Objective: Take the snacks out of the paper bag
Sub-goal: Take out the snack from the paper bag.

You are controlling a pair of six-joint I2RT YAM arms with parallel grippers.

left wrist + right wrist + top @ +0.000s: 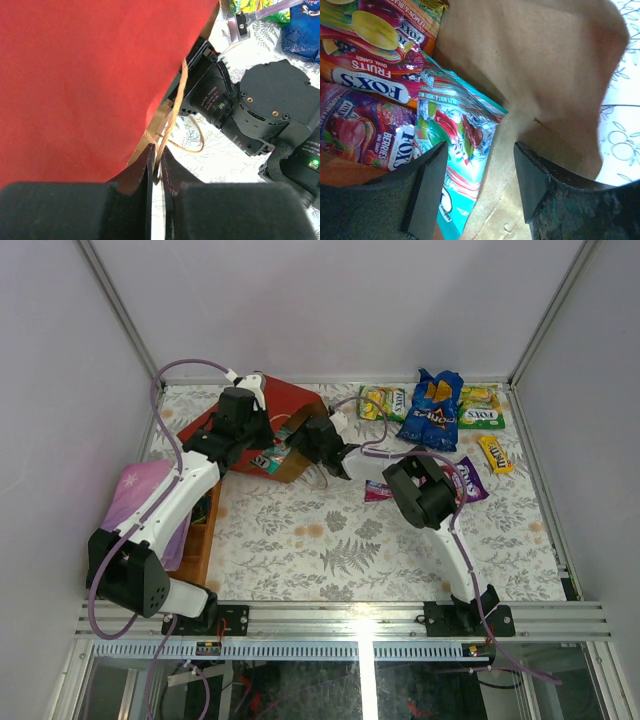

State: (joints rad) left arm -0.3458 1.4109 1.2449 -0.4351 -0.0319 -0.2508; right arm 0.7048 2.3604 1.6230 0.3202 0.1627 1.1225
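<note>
Snacks [272,458]: some are in the bag, the others lie on the table.
Bag [285,400]: red, lying on its side at the far left of the table [330,540], mouth turned toward the right arm; brown inside.
In the bag: a teal pack [455,145] nearest the mouth; beside it an orange pack [375,75] and a berry pack [365,130], overlapping one another.
On the table: chips [432,410] at the far right, with green packs [383,402] on either side; a yellow bar [495,453] near the right edge; a purple pack [465,480] partly under the right arm.
Left gripper [156,175]: at the bag's mouth edge, fingers pressed together on the string handle [190,147], which runs out from between them.
Right gripper [480,185]: reaching into the bag's mouth, fingers spread apart and holding nothing. The teal pack lies against the left finger and partly in the gap; the other finger is over bare brown paper.
Cloth [145,505]: purple, at the left edge under the left arm, just beside a wooden tray [200,540].
</note>
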